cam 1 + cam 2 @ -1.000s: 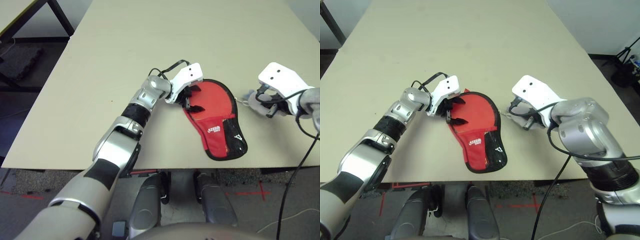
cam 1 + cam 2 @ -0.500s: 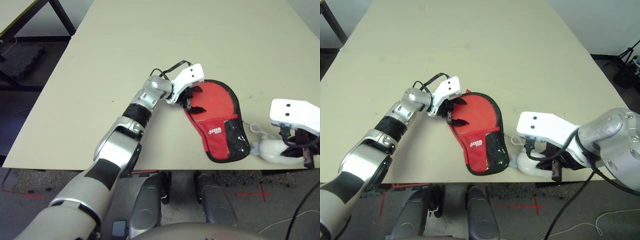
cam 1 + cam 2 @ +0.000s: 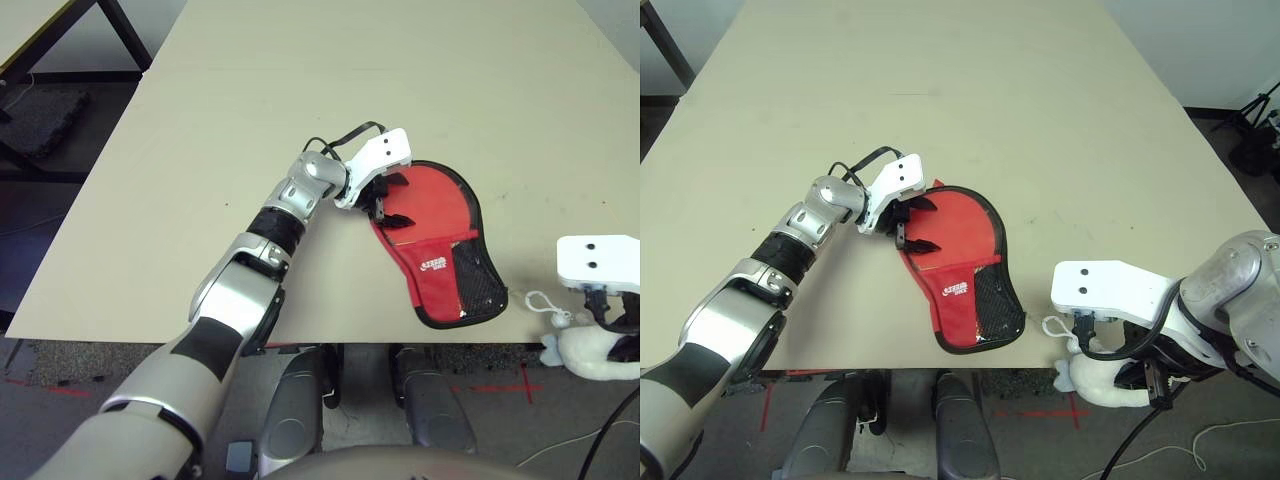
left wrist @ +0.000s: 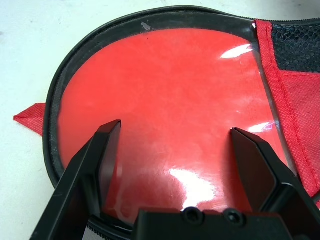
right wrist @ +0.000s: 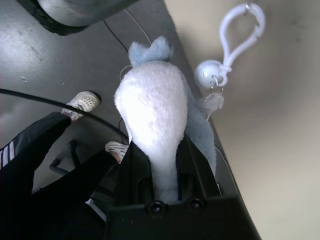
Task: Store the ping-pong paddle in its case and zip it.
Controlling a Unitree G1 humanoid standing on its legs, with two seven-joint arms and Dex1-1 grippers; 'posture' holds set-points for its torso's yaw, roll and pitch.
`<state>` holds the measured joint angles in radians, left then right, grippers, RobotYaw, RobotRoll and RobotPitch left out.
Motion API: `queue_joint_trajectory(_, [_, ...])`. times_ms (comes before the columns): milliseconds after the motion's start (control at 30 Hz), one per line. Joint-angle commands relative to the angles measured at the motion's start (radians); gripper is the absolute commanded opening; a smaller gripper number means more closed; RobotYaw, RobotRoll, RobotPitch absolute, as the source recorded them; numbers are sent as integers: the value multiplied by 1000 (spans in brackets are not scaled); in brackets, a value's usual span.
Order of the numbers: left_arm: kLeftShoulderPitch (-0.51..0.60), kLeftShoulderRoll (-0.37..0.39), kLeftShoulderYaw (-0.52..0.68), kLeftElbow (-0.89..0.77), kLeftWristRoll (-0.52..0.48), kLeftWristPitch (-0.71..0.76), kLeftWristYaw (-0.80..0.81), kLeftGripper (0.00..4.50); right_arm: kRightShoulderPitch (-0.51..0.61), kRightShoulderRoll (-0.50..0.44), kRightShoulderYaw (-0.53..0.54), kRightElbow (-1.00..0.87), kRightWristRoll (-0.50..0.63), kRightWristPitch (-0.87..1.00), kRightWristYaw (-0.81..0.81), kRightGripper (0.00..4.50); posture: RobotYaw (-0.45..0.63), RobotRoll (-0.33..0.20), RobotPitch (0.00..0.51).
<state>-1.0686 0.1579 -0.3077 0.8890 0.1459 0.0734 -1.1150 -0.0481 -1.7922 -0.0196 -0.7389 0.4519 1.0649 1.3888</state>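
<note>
while the case (image 3: 432, 275) lay flat near the table's edge, whether the paddle was inside could not be told. the left gripper (image 4: 176, 125), spread wide over its round end, was best kept lightly steadying it; the right gripper (image 5: 165, 145), clamped on the plush toy (image 5: 152, 102), needed to swing that clear before any zipping.
</note>
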Motion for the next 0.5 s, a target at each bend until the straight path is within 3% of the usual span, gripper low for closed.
queue_joint_trajectory(33, [34, 12, -43, 65, 49, 19, 18, 4500, 44, -22, -31, -76, 66, 72, 37, 330, -177, 0, 233])
queue_joint_trajectory(300, [33, 11, -42, 72, 49, 15, 19, 4500, 108, 28, -112, -77, 79, 94, -3, 330, -177, 0, 232])
queue_joint_trajectory(433, [33, 14, -40, 70, 47, 13, 20, 4500, 35, 92, -141, -1, 134, 61, -20, 330, -172, 0, 232])
queue_joint_trajectory(500, [35, 15, -39, 68, 47, 13, 19, 4500, -22, 96, -144, 44, 180, 78, -9, 1041, -168, 0, 231])
